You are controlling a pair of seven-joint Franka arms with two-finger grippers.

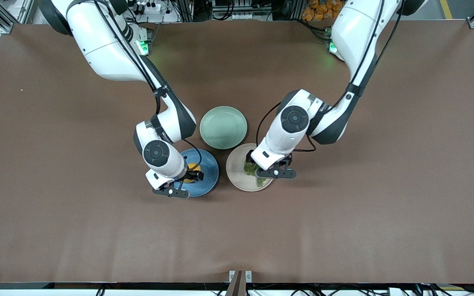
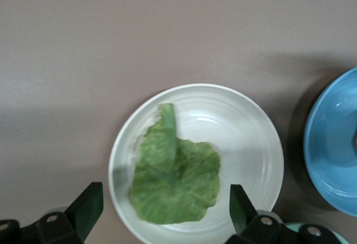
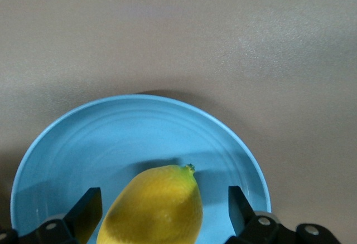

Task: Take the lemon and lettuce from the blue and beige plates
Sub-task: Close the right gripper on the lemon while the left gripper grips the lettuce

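Note:
The yellow lemon (image 3: 156,208) lies on the blue plate (image 3: 111,138). My right gripper (image 3: 162,208) is down at it and open, one finger on each side of the fruit with a gap to each. From the front, the lemon (image 1: 190,167) shows only partly under the right gripper (image 1: 189,174) on the blue plate (image 1: 208,174). The flat green lettuce (image 2: 175,183) rests on the beige plate (image 2: 245,138). My left gripper (image 2: 165,208) hangs open well above it, its fingers (image 2: 89,205) spread wider than the leaf. In the front view, the lettuce (image 1: 248,167) peeks out beside the left gripper (image 1: 259,172) on the beige plate (image 1: 237,170).
A mint-green plate (image 1: 223,127) with nothing on it sits farther from the front camera, between the two arms and close to both other plates. The blue plate's rim (image 2: 334,149) lies next to the beige plate. Brown table (image 1: 344,213) surrounds the plates.

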